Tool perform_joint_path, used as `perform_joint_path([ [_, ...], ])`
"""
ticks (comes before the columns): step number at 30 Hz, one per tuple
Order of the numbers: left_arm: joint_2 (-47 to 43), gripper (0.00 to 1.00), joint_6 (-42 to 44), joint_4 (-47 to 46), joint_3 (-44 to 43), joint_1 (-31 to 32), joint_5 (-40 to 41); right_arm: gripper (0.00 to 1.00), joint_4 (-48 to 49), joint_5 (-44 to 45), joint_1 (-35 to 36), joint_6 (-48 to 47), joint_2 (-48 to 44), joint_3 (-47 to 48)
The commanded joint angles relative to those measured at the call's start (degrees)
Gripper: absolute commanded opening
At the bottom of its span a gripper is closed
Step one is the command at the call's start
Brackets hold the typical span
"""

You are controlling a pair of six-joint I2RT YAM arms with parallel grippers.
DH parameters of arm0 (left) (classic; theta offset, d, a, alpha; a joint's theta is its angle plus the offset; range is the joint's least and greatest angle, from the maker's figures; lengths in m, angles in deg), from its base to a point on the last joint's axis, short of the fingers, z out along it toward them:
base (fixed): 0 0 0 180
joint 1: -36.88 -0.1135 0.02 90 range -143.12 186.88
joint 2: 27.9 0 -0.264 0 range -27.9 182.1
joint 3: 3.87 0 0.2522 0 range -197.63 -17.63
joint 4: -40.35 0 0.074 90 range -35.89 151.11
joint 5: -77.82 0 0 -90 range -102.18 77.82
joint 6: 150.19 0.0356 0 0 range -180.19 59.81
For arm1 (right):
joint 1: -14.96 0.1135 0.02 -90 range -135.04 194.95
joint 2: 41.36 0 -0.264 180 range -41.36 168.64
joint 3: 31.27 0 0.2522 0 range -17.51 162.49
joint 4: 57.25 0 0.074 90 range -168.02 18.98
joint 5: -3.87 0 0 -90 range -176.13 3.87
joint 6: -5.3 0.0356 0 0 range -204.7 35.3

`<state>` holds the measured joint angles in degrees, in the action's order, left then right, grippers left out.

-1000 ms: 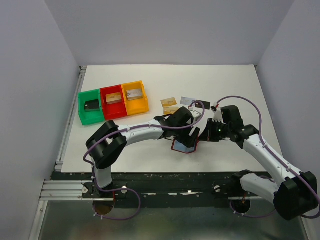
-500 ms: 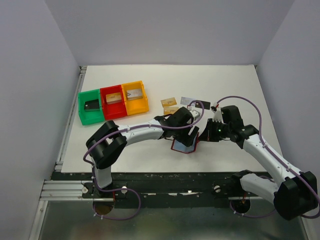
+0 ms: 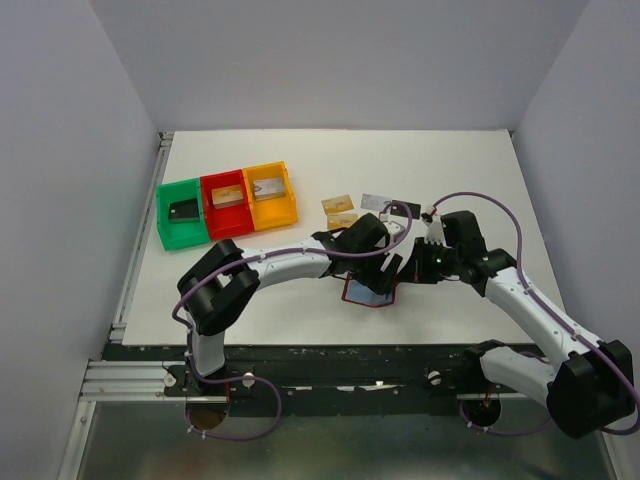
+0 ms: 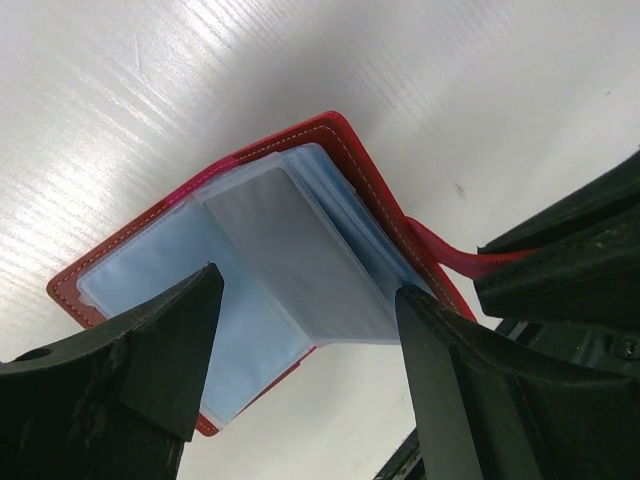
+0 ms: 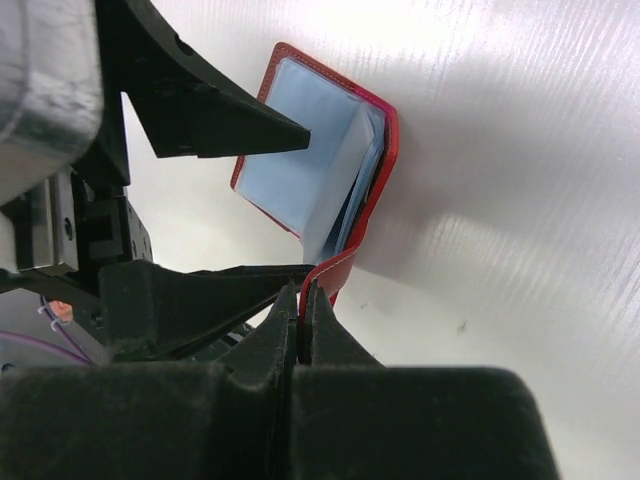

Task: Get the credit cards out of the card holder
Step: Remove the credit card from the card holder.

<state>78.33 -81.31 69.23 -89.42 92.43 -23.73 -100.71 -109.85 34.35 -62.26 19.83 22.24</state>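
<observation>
Card holder (image 4: 270, 260) lies open on the table, lower centre of the top view, blue lining and clear sleeves facing up. Right gripper (image 5: 302, 305) is clenched on its red snap tab (image 4: 450, 258), pinning it. Left gripper (image 4: 308, 290) is spread wide, hanging just over the sleeves, grasping nothing. Credit cards (image 3: 338, 203): four lie on the table, upper centre of the top view (two gold, one silver, one black, as far as I can count). So mostly done, I'd judge. One card is probably left; the sleeves' contents are not clear. Bins (image 3: 226, 203) at upper left hold small items, unidentifiable.
</observation>
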Motion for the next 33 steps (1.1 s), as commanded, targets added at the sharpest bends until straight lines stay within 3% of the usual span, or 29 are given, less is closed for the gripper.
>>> perform_joint_path([
  [1,2.0,0.83,0.5,1.0,-1.9,0.4,-1.5,0.00,0.7,-1.8,0.1,-0.4,0.4,0.0],
  [19,-7.6,0.81,-5.2,-0.4,6.9,-2.8,12.9,0.00,0.4,-1.1,0.1,-1.0,0.1,-0.4],
  [28,-8.9,0.81,-7.2,0.1,8.9,-4.7,15.3,0.00,-1.3,1.7,0.0,-0.6,0.2,-0.1],
  [30,-8.8,0.81,-8.0,0.4,9.5,-5.6,15.2,0.11,-2.6,4.5,0.1,0.1,0.2,0.2],
  [31,-9.2,0.81,-8.3,0.2,10.0,-6.0,15.4,0.25,-3.1,5.5,0.1,0.4,0.1,0.3],
  [33,-10.6,0.80,-8.9,-0.7,11.5,-6.7,15.5,0.43,-4.3,8.1,0.1,0.9,-0.5,0.8],
])
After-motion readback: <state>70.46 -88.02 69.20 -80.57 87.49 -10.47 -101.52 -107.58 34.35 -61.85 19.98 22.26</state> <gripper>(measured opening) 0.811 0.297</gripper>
